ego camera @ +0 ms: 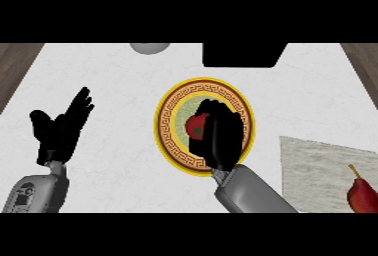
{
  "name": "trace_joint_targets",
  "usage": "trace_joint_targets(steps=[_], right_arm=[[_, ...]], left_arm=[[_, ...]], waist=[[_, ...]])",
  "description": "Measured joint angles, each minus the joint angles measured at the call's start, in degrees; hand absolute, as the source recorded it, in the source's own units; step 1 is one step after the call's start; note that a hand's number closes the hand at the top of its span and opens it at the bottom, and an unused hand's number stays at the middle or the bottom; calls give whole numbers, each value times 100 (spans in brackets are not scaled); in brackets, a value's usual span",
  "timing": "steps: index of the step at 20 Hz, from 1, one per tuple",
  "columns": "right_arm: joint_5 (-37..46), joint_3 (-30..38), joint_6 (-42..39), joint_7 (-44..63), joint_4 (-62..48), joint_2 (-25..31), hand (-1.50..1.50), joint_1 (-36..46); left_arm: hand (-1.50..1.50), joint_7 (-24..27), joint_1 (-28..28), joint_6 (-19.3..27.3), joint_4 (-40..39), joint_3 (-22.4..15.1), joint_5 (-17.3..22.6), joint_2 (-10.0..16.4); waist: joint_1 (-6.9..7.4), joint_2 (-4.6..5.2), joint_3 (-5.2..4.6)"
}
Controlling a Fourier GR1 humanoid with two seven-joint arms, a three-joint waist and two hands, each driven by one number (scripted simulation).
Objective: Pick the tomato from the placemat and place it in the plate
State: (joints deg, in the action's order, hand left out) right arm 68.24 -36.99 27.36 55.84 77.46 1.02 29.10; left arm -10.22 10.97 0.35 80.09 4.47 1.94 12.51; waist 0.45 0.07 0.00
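Far left on the tabletop [111, 70]: left hand [60, 131], resting open, fingers straight and pointing up, well apart from the plate [167, 134]. No part in this step, judging by that.

Centre: plate, gold-rimmed, with a patterned band and a pale middle. Over that middle, tomato [196, 125], red with a green top, showing only on its left side, the rest hidden behind dark fingers. Impossible to tell whether touching the plate's surface or just above it.

Just right of the tomato and partly over it: right hand [224, 136], fingers curled round it, forearm entering from the lower edge. Tomato thus to the left of the palm, inside the curl, within the rim and off the placemat [314, 162]. No long axis to mind, being round.

Next, most likely: uncurl, let go, draw back toward the lower right. Some risk of a short roll, though rim on every side.

Right: placemat, pale, with a red fruit [362, 194], long and stemmed, at its lower right, well apart from the hand.
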Motion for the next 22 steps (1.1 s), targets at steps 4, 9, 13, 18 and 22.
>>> trace_joint_targets(steps=[4, 9, 13, 18, 22], right_arm=[[-854, 433, -58, -527, -405, 40, -150, -73], [-1767, 840, -119, -1571, -882, 17, -150, -114], [-1940, 1016, 173, -2403, -870, 95, -150, -202], [-2292, 942, 624, -3248, -208, 3, -150, -264], [-2787, 897, 758, -3524, 596, -54, -150, -484]], left_arm=[[0, 57, -45, 3, 10, -4, -25, -29], [0, 52, -30, -45, -19, 44, -33, 0], [0, 72, -28, -78, -50, 79, -20, -15], [0, 75, -70, -81, 11, 78, -32, -26], [0, 17, -34, -113, 0, 130, 0, 13]], waist=[[12, 13, 2], [2, 11, 3], [-15, 3, 2], [-28, -8, 5], [-51, -17, 3]])
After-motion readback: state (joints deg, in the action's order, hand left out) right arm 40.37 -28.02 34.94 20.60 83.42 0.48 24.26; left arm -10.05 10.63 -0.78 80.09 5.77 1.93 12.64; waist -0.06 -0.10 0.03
